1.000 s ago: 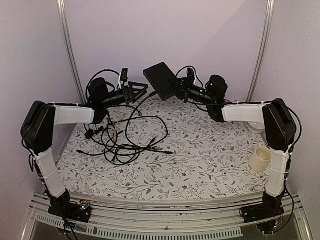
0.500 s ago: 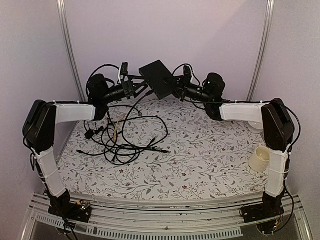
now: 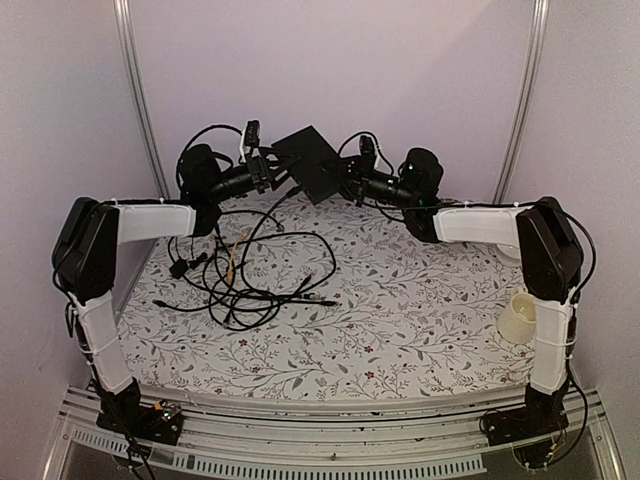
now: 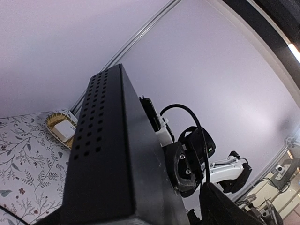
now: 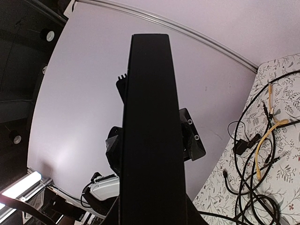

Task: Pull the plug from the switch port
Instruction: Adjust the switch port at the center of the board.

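The black switch (image 3: 310, 160) is held in the air at the back of the table, tilted on edge. My right gripper (image 3: 345, 182) is shut on its right end; the switch's narrow edge (image 5: 150, 140) fills the right wrist view. My left gripper (image 3: 272, 172) is at the switch's left end, its fingers (image 5: 193, 137) on either side of the box with a small gap showing. The perforated side (image 4: 93, 140) fills the left wrist view, with a right finger (image 4: 185, 164) pressed on its face. A black cable (image 3: 297, 190) hangs from the switch's lower edge. The plug and ports are hidden.
A tangle of black cables (image 3: 250, 270) with a yellow one (image 5: 269, 140) lies on the flowered cloth at left centre. A cream cup (image 3: 520, 318) stands by the right arm. A small white box in a yellow basket (image 4: 63, 131) sits at the back right.
The right gripper has moved the switch a little leftward. The left gripper has risen a little at the switch's left end.
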You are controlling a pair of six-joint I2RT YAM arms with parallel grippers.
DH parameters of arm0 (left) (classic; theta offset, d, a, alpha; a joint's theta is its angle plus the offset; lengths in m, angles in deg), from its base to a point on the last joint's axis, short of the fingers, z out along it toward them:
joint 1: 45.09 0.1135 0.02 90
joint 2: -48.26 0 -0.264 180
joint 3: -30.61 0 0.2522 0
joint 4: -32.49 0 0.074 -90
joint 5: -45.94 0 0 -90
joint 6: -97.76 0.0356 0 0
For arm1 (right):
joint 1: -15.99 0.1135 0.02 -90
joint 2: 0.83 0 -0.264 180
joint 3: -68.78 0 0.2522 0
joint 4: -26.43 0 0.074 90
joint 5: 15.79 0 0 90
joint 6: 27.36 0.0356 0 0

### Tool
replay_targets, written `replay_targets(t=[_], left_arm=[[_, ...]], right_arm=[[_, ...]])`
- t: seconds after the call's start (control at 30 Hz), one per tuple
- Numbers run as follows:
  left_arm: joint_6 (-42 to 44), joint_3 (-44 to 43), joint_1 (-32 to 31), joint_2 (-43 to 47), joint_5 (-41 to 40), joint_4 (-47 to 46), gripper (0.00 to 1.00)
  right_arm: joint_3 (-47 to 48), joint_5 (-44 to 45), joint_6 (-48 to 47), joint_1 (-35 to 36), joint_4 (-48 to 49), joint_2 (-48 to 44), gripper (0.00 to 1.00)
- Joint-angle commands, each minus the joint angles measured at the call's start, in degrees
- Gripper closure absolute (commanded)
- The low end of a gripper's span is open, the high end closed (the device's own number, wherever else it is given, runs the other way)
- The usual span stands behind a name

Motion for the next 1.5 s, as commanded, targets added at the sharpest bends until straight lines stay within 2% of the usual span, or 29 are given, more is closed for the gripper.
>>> replay_targets(t=[0.0, 0.23, 0.4, 0.5, 0.57, 0.8, 1.0, 1.2, 1.47], left_arm=[[-0.8, -1.0, -0.4, -1.2, 0.7, -2.4, 0.28], [-2.6, -0.3, -0.3, -1.6, 0.3, -4.2, 0.68], [-5.5, -0.4, -0.1, -3.7, 1.8, -7.3, 0.84], [-7.8, -0.6, 0.0, -5.1, 3.2, -9.7, 1.0], [-9.0, -1.0, 0.1, -5.8, 4.4, -10.9, 1.0], [-10.8, -5.4, 0.1, -8.3, 12.7, -12.0, 1.0], [-8.9, -7.0, 1.1, -8.7, 16.8, -8.6, 1.0], [-8.9, -8.5, 1.4, -9.9, 19.3, -7.1, 1.0], [-5.5, -11.5, 1.2, -10.7, 20.0, -0.8, 1.0]], right_arm=[[3.1, -0.4, -1.1, 0.6, 3.0, -0.2, 0.98], [1.8, -1.0, -1.5, 0.6, 2.4, -0.2, 0.98], [1.6, -1.8, -2.4, 0.6, 0.8, -0.1, 0.98], [0.9, -2.9, -2.8, 0.6, 0.1, 0.2, 0.97], [0.1, -3.7, -3.0, 0.6, 0.1, 0.1, 0.93], [-2.1, -9.2, -7.4, -1.1, -0.2, -0.9, 0.69], [-5.4, -14.4, -9.1, -4.2, 0.4, -3.2, 0.58], [-4.4, -18.1, -9.8, -5.5, -0.9, -3.1, 0.55], [1.3, -21.4, -12.1, -5.3, -6.9, -0.3, 0.58]])
